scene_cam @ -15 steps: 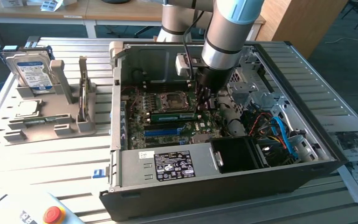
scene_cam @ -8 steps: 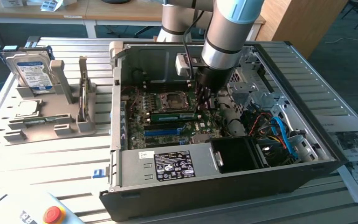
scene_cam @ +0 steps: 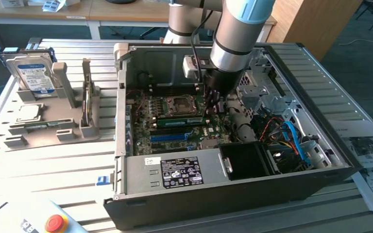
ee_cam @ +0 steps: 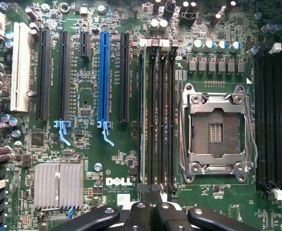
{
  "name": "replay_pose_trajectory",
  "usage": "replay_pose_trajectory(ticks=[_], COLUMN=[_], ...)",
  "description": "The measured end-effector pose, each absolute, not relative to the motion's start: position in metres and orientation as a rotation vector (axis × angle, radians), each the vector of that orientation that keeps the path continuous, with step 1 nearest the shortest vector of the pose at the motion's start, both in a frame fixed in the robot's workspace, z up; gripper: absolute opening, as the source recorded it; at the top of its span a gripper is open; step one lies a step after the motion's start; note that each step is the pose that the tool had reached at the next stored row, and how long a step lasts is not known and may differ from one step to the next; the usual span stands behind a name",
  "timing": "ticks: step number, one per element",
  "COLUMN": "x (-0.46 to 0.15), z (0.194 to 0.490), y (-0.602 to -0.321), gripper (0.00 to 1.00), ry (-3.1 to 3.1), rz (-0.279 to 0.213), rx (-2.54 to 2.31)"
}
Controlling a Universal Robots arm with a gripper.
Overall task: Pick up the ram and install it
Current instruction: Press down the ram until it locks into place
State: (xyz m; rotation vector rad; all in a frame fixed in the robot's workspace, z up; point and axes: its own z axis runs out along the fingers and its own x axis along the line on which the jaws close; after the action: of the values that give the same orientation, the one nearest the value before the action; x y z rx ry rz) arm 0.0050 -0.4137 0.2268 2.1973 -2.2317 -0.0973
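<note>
the open computer case [scene_cam: 118,145] lies on its side with the motherboard facing up, and everything here is placed from the empty cpu socket [ee_cam: 217,130] on that board. the ram [scene_cam: 180,121] is not in the claw: it stands on edge in the bank of memory slots just beside the socket. in the wrist view it shows as a thin pale edge in the slot of that bank farthest from the socket. whether its end latches have snapped in cannot be told. the gripper [ee_cam: 150,211] has its black fingers pressed together with nothing between them. it hangs over one end of that same slot bank, close to the socket. beyond the ram from the socket runs the blue expansion slot [ee_cam: 103,77], and farther out sits the finned heatsink [ee_cam: 59,185]. well away from the socket, outside the case, a hard drive [scene_cam: 34,73] stands in a grey holder.
</note>
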Motion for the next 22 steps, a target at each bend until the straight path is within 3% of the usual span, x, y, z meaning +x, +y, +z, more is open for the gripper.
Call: replay_pose_trajectory(ticks=[22], x=[0.0050], z=[0.2239], y=[-0.4143], gripper=[0.10], ry=[-2.232], rz=[-0.097], rx=[2.197])
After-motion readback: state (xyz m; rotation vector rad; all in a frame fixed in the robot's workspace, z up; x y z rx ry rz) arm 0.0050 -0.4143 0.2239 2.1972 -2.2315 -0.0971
